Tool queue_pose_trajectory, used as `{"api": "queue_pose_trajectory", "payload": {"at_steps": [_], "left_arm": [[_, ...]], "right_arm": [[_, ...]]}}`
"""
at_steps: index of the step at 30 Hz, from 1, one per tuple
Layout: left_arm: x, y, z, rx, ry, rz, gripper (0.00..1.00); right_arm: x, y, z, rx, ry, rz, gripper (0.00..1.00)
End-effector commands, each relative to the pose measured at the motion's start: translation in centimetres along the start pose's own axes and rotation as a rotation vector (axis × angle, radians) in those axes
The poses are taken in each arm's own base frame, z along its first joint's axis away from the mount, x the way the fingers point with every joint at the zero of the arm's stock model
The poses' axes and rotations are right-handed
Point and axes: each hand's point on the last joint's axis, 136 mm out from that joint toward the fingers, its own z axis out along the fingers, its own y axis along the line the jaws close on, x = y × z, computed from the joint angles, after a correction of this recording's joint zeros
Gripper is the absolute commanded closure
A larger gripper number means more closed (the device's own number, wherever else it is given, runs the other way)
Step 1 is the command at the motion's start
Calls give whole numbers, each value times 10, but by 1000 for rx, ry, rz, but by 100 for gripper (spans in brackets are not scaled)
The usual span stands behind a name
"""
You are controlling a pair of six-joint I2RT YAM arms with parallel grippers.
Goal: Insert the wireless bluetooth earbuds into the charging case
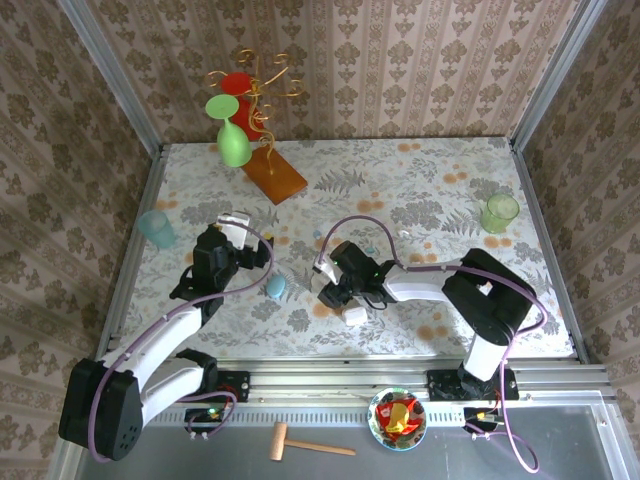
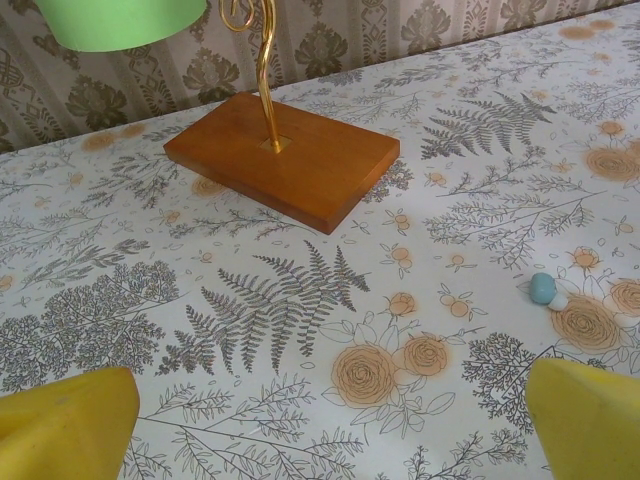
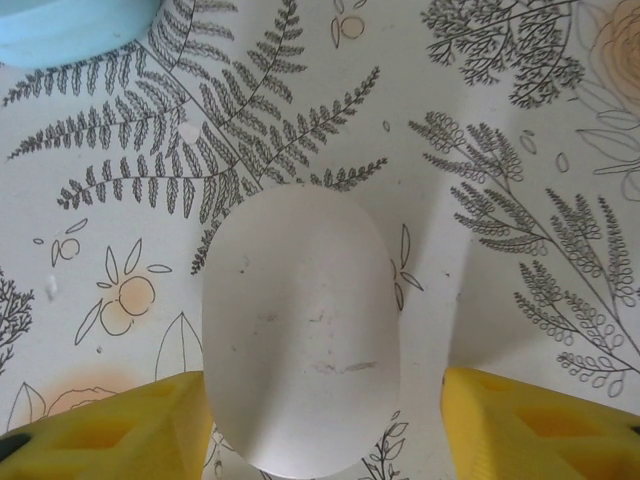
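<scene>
1. Right wrist view: the right pincer (image 3: 320, 400) stands open astride a white oval case (image 3: 300, 330) on the fern-printed counter (image 3: 500, 150). One finger touches the case and the other stands just clear.
2. A pale blue case (image 3: 70, 25) lies beyond.
3. Left wrist view: the left pincer (image 2: 328, 385) gapes empty. A pale blue earbud (image 2: 543, 288), touching a small white piece (image 2: 559, 300), lies apart from the wooden base (image 2: 285, 160).

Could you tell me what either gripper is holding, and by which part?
Nothing: left gripper open, empty; white case lies loose inside the open right gripper.
</scene>
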Motion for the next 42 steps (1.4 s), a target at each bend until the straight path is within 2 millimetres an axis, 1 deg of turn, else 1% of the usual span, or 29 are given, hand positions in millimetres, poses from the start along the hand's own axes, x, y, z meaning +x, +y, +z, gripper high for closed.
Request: {"api": "queue_pose_trajectory", "payload": {"at_steps": [1, 5, 7, 10, 13, 17, 18, 19, 21, 23, 25, 26, 27, 28, 29, 32, 35, 38, 40, 42], "left_arm": [[1, 0, 1, 11, 9, 7, 0], [0, -1, 2, 14, 13, 10, 0], [1, -1, 2, 14, 16, 14, 0], [3, 0, 1, 13, 23, 23, 0], [4, -3, 1, 29, 23, 33, 0], [-3, -17, 0, 110, -13, 52, 0], [-5, -23, -1, 144, -28, 62, 0], [-9, -33, -4, 202, -48, 79, 0], [-13, -59, -12, 351, -79, 136, 0], [-17, -90, -24, 521, -120, 197, 0], [-22, -115, -35, 659, -164, 217, 0], [-24, -126, -40, 723, -184, 225, 0], [-24, -132, -43, 763, -189, 231, 0], [-22, -150, -52, 852, -187, 255, 0], [-22, -159, -57, 906, -179, 270, 0], [-24, -179, -73, 1044, -175, 278, 0], [-33, -192, -89, 1155, -189, 263, 0], [-39, -203, -99, 1225, -194, 256, 0], [-41, -208, -105, 1271, -184, 241, 0], [-42, -213, -110, 1318, -164, 223, 2]], "right_arm": [[-5, 3, 6, -7, -16, -34, 44], [-5, 6, 7, -19, -15, -43, 53], [-5, 7, 6, -25, -13, -44, 60], [-7, 7, 1, -26, -18, -47, 65], [-11, 7, -9, -28, -40, -39, 66], [-25, 6, -31, -47, -105, -15, 66], [-28, 6, -36, -52, -117, -13, 66], [-31, 3, -43, -54, -130, -10, 66], [-36, -3, -58, -49, -149, -5, 67], [-44, -11, -78, -55, -180, 4, 67], [-49, -15, -97, -85, -195, 15, 67], [-54, -17, -112, -98, -213, 15, 67], [-55, -18, -122, -109, -218, 10, 67], [-58, -19, -133, -115, -226, 1, 68], [-58, -18, -144, -122, -230, -12, 68], [-61, -8, -169, -163, -250, -53, 69], [-65, 5, -186, -224, -275, -77, 71], [-71, 16, -197, -285, -305, -95, 72], [-74, 22, -200, -321, -319, -102, 72], [-77, 26, -202, -349, -329, -109, 73]]}}
